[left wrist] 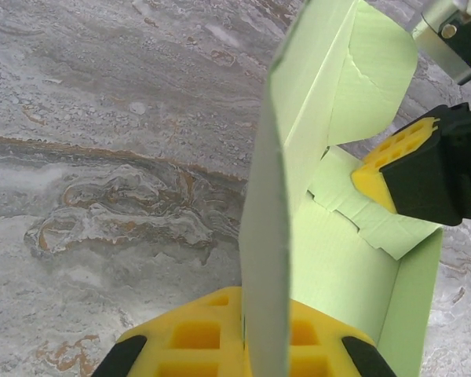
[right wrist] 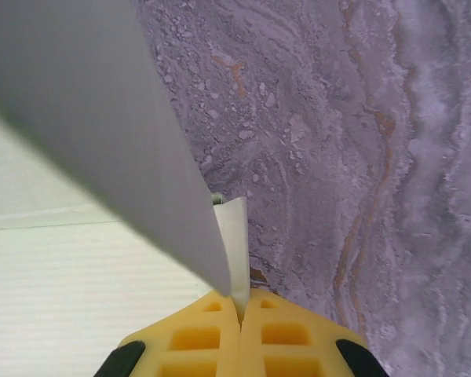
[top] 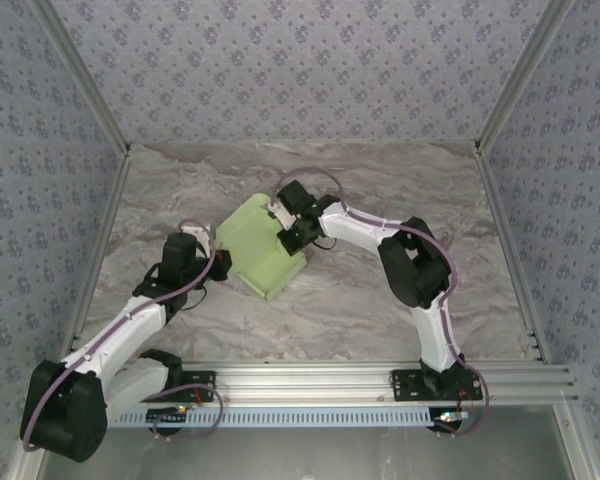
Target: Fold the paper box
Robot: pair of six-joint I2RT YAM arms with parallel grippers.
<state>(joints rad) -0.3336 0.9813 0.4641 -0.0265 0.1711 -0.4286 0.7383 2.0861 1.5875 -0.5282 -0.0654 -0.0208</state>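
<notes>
Marbled table [top: 360,310], floral walls [top: 280,70]; left tool [top: 220,262] and right tool [top: 281,228] pinch paper box [top: 260,255].

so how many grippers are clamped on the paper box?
2. Left gripper is shut on the paper box's left wall; right gripper is shut on a flap at its far-right corner.

The paper box [top: 260,252], pale lime-green card, is half-folded just toward 9 o'clock of the table's middle. One wall stands upright with scalloped tabs inside, and the box is possibly tilted off the surface.
</notes>
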